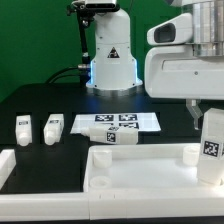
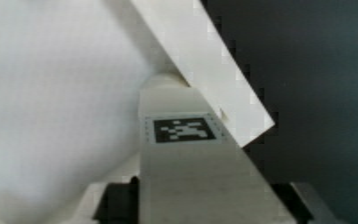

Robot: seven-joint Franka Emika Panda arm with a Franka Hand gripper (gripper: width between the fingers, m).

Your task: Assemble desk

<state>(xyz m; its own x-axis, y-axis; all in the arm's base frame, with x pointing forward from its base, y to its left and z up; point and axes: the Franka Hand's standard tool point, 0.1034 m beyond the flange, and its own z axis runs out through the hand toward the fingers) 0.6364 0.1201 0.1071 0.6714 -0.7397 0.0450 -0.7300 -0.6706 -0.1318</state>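
— Where is the desk's tabletop?

— The tabletop lies flat on the black bench, across the front of the exterior view, with its raised rim facing up.

— And the legs?

— The upright leg stands at the tabletop's corner on the exterior view's right, directly under the white arm, with its tag toward the camera. Whether it is seated in the corner I cannot tell. A loose leg and a second loose leg lie near each other on the bench at the exterior view's left. A fourth tagged block, seemingly another leg, lies just behind the tabletop's rear rim and in front of the marker board.

— How do the jaws stand?

— Narrow. In the wrist view the upright leg runs between the two fingers, one at each side, with its tag in plain sight and the tabletop beside it. The gap is about the leg's own width. Whether the fingers press on it or stop just short, I cannot tell.
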